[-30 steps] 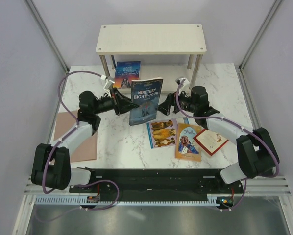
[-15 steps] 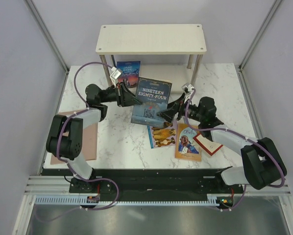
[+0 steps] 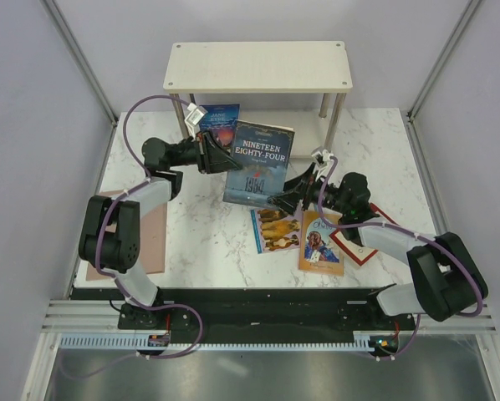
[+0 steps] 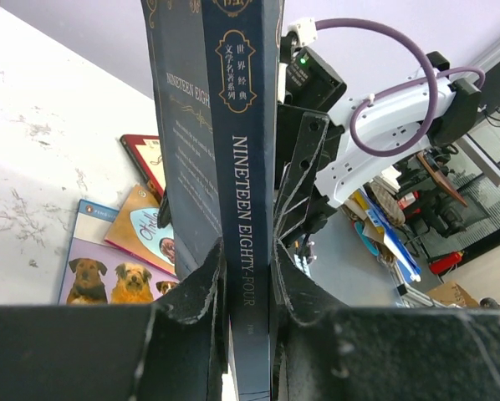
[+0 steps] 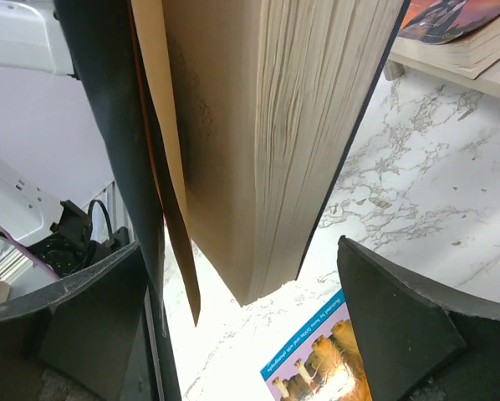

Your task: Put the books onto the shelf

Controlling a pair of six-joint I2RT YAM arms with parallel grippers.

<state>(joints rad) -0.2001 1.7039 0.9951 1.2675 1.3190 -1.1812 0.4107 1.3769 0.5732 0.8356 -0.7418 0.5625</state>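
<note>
The left wrist view shows the left end effector point(image 4: 248, 280) pinched on the spine of the dark blue book point(image 4: 248, 167); the right end effector point(image 5: 242, 284) stands wide open astride its pages.

From above, the dark blue "Nineteen Eighty-Four" paperback point(image 3: 258, 163) covers a corner of the blue-covered book point(image 3: 220, 117); the cream-white wooden shelf's top board point(image 3: 258, 65) leaves most of its lower board point(image 3: 304, 124) in view; the black-and-white right arm point(image 3: 388, 238) crosses the small red-bordered white book point(image 3: 356, 251); both wrist views cut the paperback off at the picture's edge.
</note>
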